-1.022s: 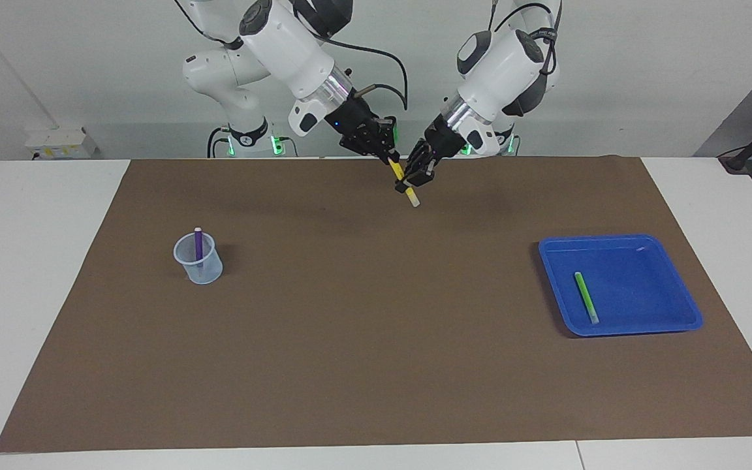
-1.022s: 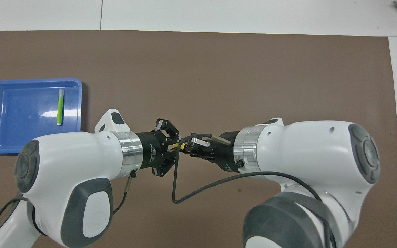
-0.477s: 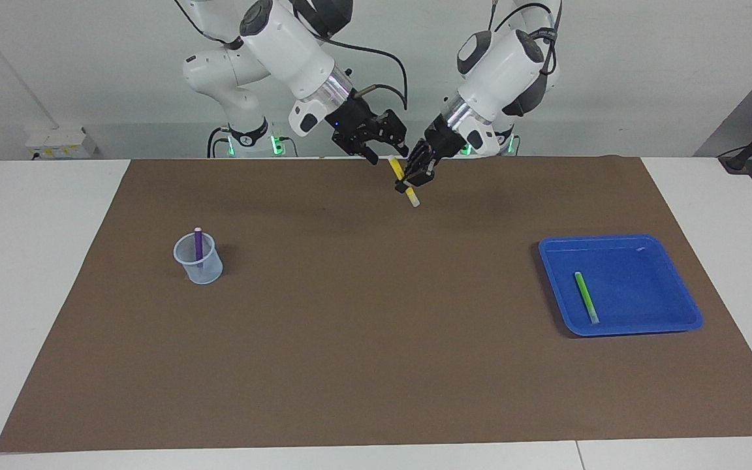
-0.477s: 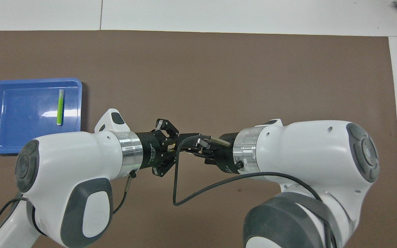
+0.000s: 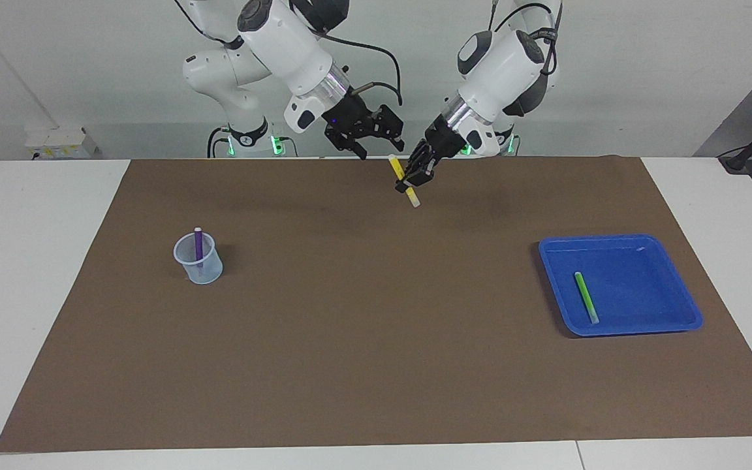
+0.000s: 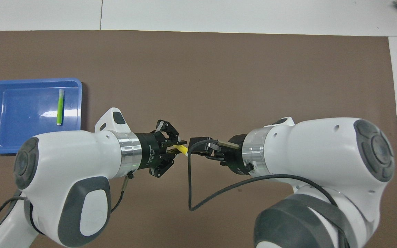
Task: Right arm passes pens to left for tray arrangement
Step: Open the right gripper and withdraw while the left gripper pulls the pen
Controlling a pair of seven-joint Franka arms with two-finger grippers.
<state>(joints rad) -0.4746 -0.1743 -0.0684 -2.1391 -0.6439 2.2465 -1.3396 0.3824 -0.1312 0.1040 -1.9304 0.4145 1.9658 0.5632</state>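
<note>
The yellow pen (image 5: 404, 181) hangs tilted in the air over the middle of the mat, and my left gripper (image 5: 410, 182) is shut on its lower half. A short yellow stretch (image 6: 183, 148) shows in the overhead view beside the left gripper (image 6: 179, 148). My right gripper (image 5: 381, 147) is open and holds nothing, a short gap away from the pen's upper end; from above the right gripper (image 6: 195, 148) faces the left one. The green pen (image 5: 586, 297) lies in the blue tray (image 5: 650, 287). The purple pen (image 5: 198, 245) stands in a cup.
The translucent cup (image 5: 199, 262) stands on the brown mat (image 5: 376, 339) toward the right arm's end. The tray (image 6: 19, 113), with the green pen (image 6: 60, 106) in it, sits toward the left arm's end. From above, both arms cover the mat's part nearest the robots.
My right gripper has opened, let go of the yellow pen and drawn back toward its own base. The left gripper has kept its hold on the pen, nearly still.
</note>
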